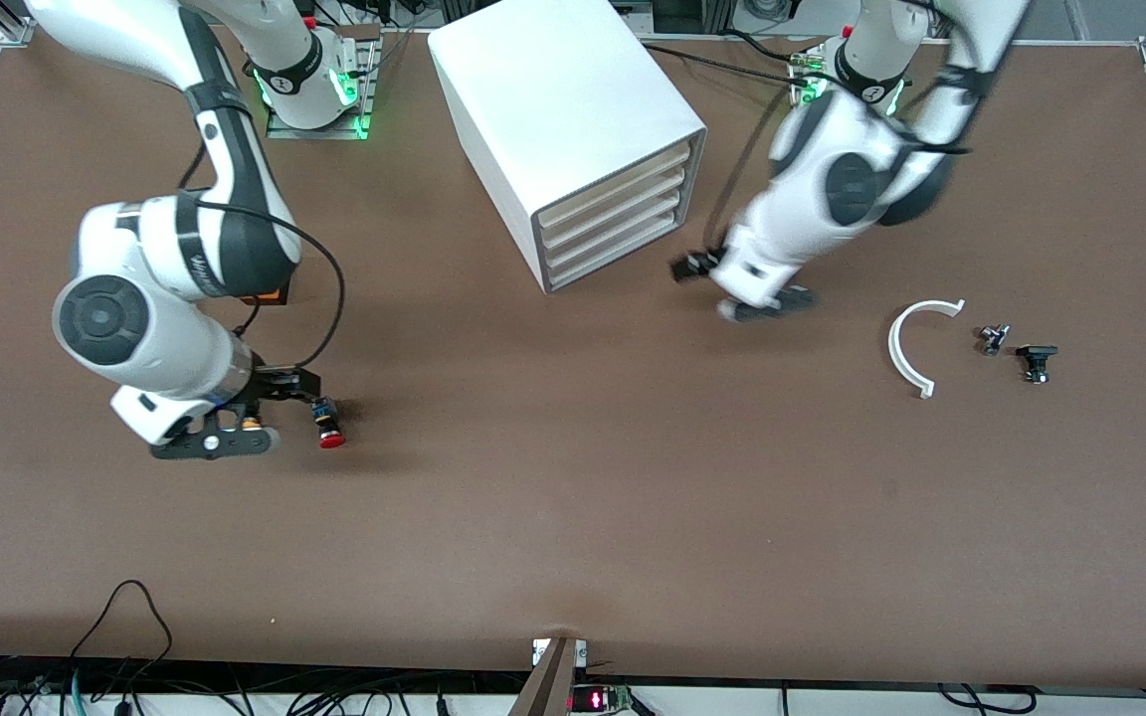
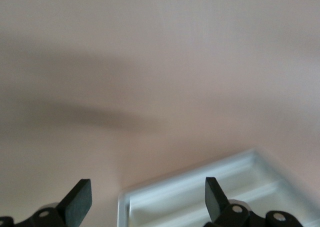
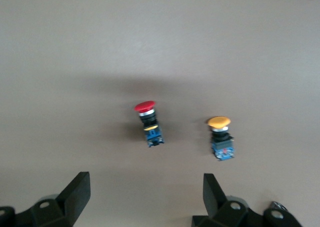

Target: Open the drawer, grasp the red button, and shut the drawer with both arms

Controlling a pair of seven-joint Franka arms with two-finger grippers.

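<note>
The white cabinet [image 1: 563, 109] stands toward the robots' bases, and its top drawer [image 1: 618, 182] looks shut like the three below it. The red-capped button [image 1: 331, 433] lies on its side on the table toward the right arm's end. My right gripper [image 1: 245, 428] hangs open and empty high above the table. In the right wrist view the button [image 3: 149, 124] lies ahead of the open right gripper [image 3: 146, 194], apart from it. My left gripper [image 1: 742, 293] is open and empty in front of the drawers. In the left wrist view the left gripper [image 2: 145, 199] frames a blurred corner of the cabinet [image 2: 200, 197].
An orange-capped button [image 3: 220, 137] lies beside the red one. An orange box [image 1: 265, 295] is partly hidden by the right arm. A white curved piece [image 1: 916, 343], a small metal part [image 1: 993, 338] and a black part [image 1: 1036, 360] lie toward the left arm's end.
</note>
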